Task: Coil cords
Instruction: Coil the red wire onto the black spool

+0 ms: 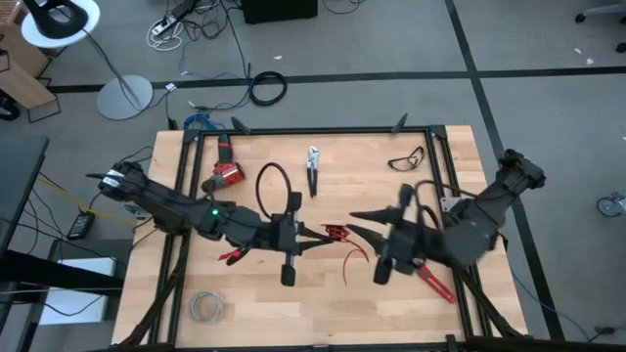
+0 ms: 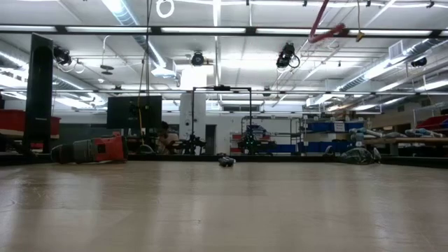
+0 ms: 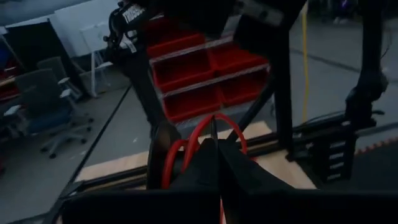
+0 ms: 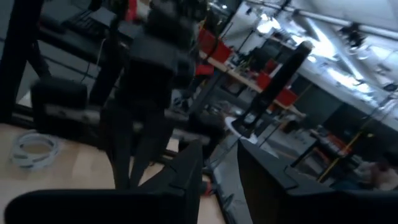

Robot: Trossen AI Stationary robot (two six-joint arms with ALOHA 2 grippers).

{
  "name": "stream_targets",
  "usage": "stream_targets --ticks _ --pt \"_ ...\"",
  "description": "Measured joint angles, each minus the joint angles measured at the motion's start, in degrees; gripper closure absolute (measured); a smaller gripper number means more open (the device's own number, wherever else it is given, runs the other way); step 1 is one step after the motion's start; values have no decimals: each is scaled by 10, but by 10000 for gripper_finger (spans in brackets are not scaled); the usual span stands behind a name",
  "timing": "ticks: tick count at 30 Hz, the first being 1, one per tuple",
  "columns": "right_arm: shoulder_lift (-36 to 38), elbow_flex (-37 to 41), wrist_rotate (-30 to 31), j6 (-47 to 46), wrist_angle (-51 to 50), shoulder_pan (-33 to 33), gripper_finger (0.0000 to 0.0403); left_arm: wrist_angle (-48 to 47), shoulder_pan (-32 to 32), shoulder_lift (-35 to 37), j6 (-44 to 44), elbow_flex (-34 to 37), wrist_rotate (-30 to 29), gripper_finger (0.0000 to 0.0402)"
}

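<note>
Wooden table (image 1: 245,303); red wire (image 1: 336,233) in closed left end effector (image 1: 323,235), right end effector (image 1: 357,217) parted alongside.

A large open robotics lab or workshop is showing here. Strip lights are glowing across the high ceiling above the wooden table (image 1: 323,303), grey floor is spreading around it, red storage bins (image 3: 205,78) and blue shelving (image 2: 336,136) are standing beyond it, and office chairs (image 3: 46,102) are sitting off to its side.
</note>
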State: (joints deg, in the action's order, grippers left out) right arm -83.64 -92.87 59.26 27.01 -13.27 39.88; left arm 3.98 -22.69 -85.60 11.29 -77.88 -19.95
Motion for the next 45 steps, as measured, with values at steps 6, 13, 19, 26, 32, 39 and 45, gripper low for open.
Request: stream_targets --ticks 6,13,19,26,32,39,45 --pt "0 0 101 17 12 66 303 94 23 1 -12 46 69 401" --pt "0 0 176 -8 5 111 302 168 35 2 -13 67 109 401" --pt "-5 0 192 -55 -31 118 303 219 48 2 -17 69 167 401" --pt "-6 0 191 -113 -75 117 303 224 56 2 -40 69 186 401" --pt "-7 0 190 -181 -128 117 304 237 62 2 -55 69 195 401" --pt "-7 0 159 -195 -141 116 304 375 65 -3 -70 136 182 401" --pt "-7 0 67 -201 -136 82 304 609 75 -3 -110 264 174 401"
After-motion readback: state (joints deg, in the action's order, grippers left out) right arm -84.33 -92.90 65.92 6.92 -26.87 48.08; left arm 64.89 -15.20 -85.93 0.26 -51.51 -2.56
